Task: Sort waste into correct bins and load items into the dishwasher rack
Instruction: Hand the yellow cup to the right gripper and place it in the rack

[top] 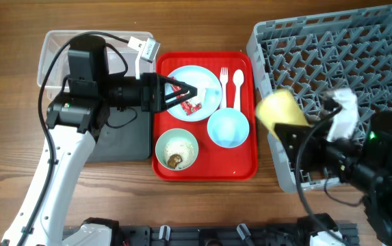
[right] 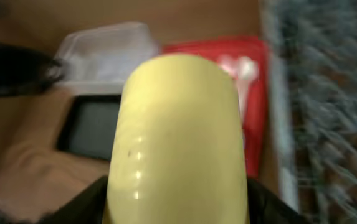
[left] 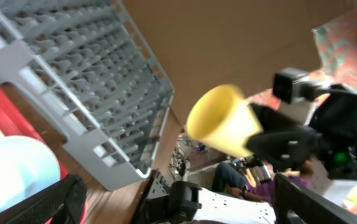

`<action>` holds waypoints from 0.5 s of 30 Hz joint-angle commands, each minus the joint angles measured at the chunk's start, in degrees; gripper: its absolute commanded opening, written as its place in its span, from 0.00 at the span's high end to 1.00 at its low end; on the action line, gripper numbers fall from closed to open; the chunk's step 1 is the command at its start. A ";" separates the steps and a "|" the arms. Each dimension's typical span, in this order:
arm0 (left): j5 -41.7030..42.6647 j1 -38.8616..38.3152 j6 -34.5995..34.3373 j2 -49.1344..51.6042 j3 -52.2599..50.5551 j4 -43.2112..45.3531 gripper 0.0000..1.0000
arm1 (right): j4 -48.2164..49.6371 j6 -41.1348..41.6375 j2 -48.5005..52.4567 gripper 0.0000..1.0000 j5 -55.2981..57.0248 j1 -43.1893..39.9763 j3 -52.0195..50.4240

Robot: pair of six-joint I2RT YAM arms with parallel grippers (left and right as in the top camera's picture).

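Small yellow plastic cup [top: 278, 109] is pinched by right hand [top: 286, 126] at grey pegged rack [top: 332, 41]; left hand [top: 185, 96] is held spread over light blue round plate [top: 208, 77].

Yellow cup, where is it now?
Overhead, the right gripper holds the yellow cup over the left edge of the dishwasher rack, right of the red tray.

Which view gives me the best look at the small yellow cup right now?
Left wrist: the small yellow plastic cup shows whole, side-on, gripped at its narrow end by the right claw. Overhead shows it blurred over the grey plastic rack; right wrist only its side, filling the frame.
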 commanded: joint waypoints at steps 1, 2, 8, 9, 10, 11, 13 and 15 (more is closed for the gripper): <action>-5.46 0.02 1.73 -0.42 0.59 -3.74 0.06 | -6.78 10.43 1.79 0.63 20.02 -0.81 0.00; -6.34 0.02 2.58 -0.42 0.59 -5.27 0.07 | -8.92 12.70 2.91 0.65 21.92 -0.81 0.00; -12.46 0.02 6.38 -0.42 0.59 -14.23 0.11 | -14.62 13.68 15.13 0.64 23.45 -1.18 0.00; -12.57 0.00 7.50 -0.42 0.59 -15.52 0.11 | -14.91 12.48 18.69 0.64 23.21 -1.68 0.00; -12.61 -0.04 7.61 -0.42 0.59 -16.37 0.11 | -15.41 11.93 21.77 0.64 23.23 -2.34 0.00; -12.61 -0.09 7.63 -0.42 0.59 -16.90 0.11 | -15.58 11.15 24.04 0.65 23.21 -2.95 0.00; -12.59 -0.09 9.14 -0.42 0.59 -18.05 0.12 | -15.72 9.09 28.70 0.65 22.53 -4.74 0.00; -12.79 -0.09 10.51 -0.42 0.59 -19.34 0.12 | -15.69 5.68 32.79 0.70 19.58 -7.08 0.00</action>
